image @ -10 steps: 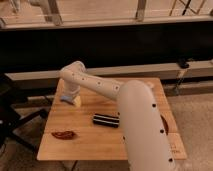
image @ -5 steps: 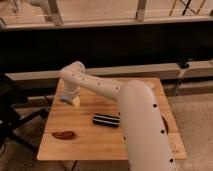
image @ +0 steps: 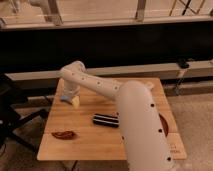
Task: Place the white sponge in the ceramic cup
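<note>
Near: the thick, smooth white arm (image: 140,127) fills the right foreground, over a pale wood-plank worktop (image: 90,146). A flat, dark red, irregular item (image: 64,134) lies near the worktop's near-left corner. A black bar (image: 105,120) with ribbed stripes lies mid-worktop, just left of the arm. A sliver of orange-red plate (image: 164,125) shows at the right, mostly hidden by the arm. Farther left, the white sponge (image: 75,102), a small soft cream block, sits on the worktop at the tip of the claw (image: 67,98). The claw points down and stands wide; can't tell if it touches the sponge. A dark wall lies beyond.
</note>
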`<state>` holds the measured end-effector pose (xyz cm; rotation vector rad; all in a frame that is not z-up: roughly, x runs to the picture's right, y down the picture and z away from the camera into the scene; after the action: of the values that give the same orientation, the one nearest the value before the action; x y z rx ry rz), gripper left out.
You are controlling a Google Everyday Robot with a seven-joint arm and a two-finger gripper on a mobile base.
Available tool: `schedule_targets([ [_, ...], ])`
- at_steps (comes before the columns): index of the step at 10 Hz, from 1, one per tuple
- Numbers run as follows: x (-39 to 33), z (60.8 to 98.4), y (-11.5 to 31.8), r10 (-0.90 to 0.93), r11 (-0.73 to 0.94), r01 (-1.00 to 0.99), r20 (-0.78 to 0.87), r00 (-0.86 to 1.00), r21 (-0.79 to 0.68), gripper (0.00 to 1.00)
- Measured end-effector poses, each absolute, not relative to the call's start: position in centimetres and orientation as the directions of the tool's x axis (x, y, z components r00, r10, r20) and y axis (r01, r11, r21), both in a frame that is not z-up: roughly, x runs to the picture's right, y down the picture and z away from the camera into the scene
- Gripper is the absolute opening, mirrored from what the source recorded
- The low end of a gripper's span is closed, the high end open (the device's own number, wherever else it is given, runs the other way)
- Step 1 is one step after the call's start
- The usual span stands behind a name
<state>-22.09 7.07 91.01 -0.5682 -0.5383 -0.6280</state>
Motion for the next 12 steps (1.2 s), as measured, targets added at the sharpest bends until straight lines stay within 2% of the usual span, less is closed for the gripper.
schedule_targets([
  [6, -21.91, 91.08, 7.03, -0.333, 0.705, 0.619, 0.61, 0.719, -0.345, 0.8],
  [12, -21.97, 90.95, 7.43, -0.335, 0.773, 0.566, 0.574, 0.747, -0.286, 0.8],
])
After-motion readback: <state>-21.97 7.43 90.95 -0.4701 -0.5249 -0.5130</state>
